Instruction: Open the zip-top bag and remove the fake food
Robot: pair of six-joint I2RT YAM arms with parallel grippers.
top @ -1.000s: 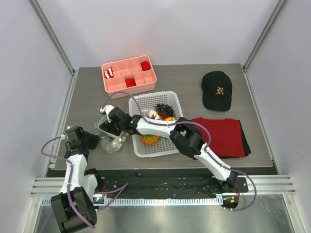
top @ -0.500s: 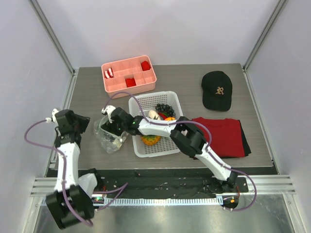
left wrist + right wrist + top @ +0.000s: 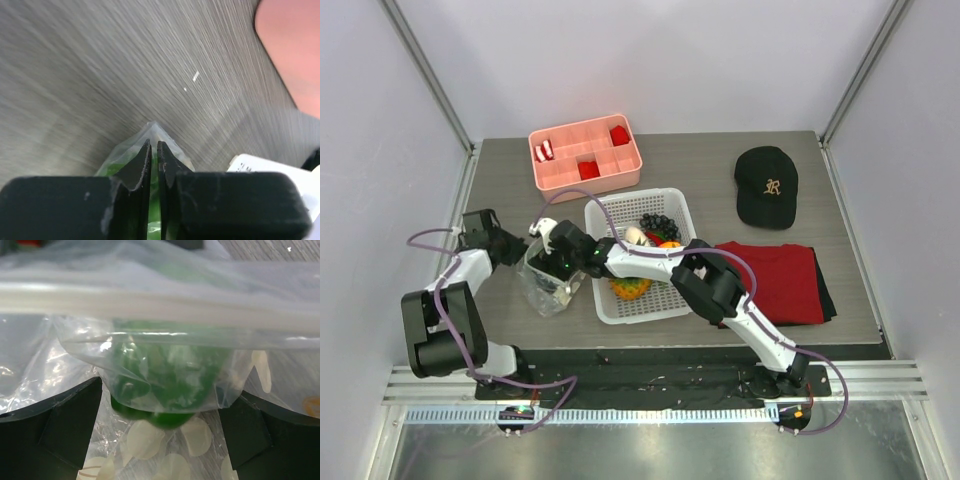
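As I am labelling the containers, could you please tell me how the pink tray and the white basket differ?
The pink tray has solid walls and compartments; the white basket is perforated with one open space. The tray holds red pieces; the basket holds toy fruit. The tray lies farther back than the basket. Both are rectangular.

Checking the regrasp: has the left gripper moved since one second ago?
Yes. The left gripper moved away from the table's near edge, closer to the pink tray.
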